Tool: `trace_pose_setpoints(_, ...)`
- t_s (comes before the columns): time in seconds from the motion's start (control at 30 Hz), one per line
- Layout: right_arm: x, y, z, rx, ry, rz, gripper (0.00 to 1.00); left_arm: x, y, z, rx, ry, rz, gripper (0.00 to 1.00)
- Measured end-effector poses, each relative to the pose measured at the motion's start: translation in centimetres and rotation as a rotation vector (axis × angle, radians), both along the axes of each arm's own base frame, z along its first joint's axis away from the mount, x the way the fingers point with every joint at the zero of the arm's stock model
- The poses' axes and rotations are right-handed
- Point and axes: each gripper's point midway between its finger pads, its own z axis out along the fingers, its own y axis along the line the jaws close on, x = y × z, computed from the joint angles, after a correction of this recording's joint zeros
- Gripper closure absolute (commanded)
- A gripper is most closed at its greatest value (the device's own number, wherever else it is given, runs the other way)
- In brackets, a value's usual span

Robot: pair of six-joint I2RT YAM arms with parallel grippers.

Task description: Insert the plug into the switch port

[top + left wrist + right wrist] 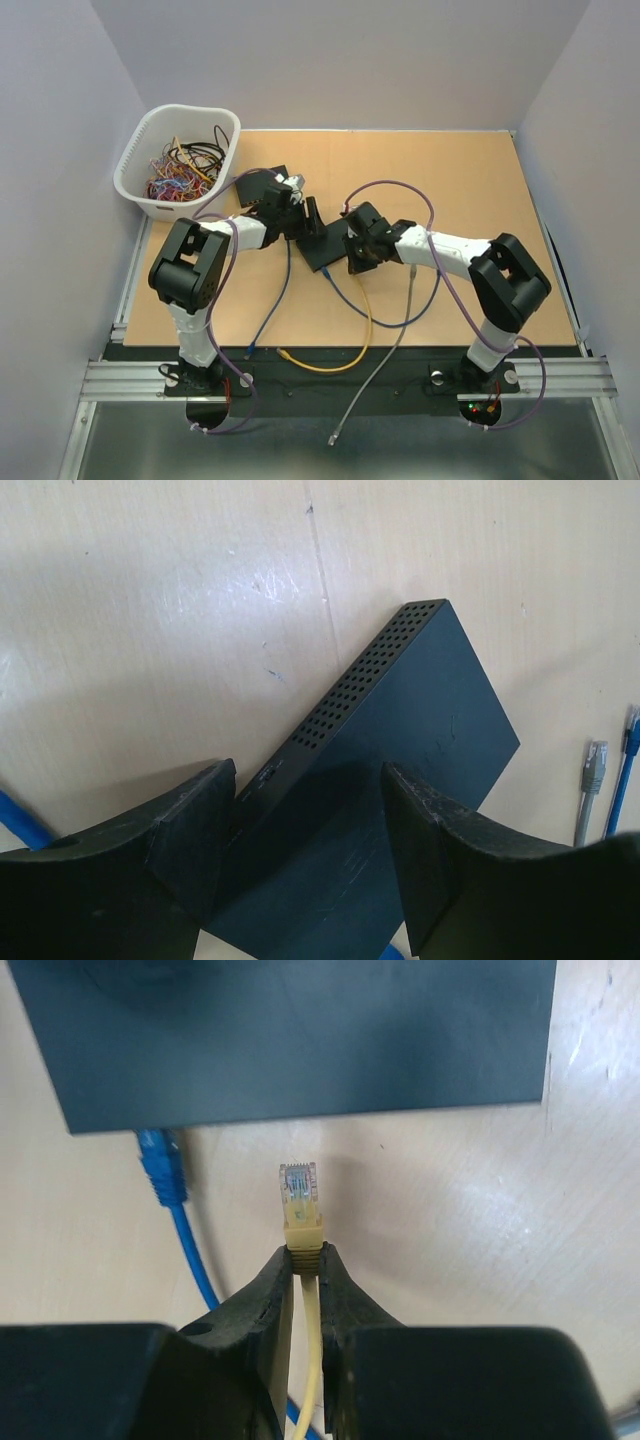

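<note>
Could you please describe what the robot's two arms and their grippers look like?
The left arm and right arm match: white tubular links joined by bulky black joint housings, with a purple cable looping along each. The right arm's black base shows small red and green lights. The left gripper and right gripper have matte black, wedge-shaped fingers with scuffed edges.

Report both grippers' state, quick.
Left gripper: astride the switch; partly open.
Right gripper: shut on the yellow plug.
</note>
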Motion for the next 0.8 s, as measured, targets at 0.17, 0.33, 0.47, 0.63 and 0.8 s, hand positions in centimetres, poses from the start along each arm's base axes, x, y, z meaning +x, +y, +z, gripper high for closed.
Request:
trace_pose_setpoints(0.17, 1.0, 1.1, 0.6, 0.003, -0.009, 0.010, 0.99, -0.8, 0.3, -0.1, -0.001, 0.006, 0.002, 0.29)
trace_pose_setpoints(0.33, 0.5, 1.5, -0.4, -0.031, 0.025, 0.031, 0.99, -1.5, 0.6, -0.1, -0.002, 0.010, 0.004, 0.29)
trace_pose_setpoints(0.47, -0.3, 1.7, -1.1, -0.060, 0.050, 0.050, 1.00, -1.7, 0.7, -0.1, -0.005, 0.013, 0.004, 0.29)
trace_pose_setpoints(0.63, -0.8, 1.4, -1.5, -0.083, 0.065, 0.054, 1.00, -1.7, 0.7, 0.0, -0.008, 0.013, 0.005, 0.29)
trace_pose_setpoints(0.8, 0.0, 1.7, -1.3, -0.098, 0.056, 0.045, 1.00, -2.0, 0.7, -0.1, -0.009, 0.015, 0.003, 0.30)
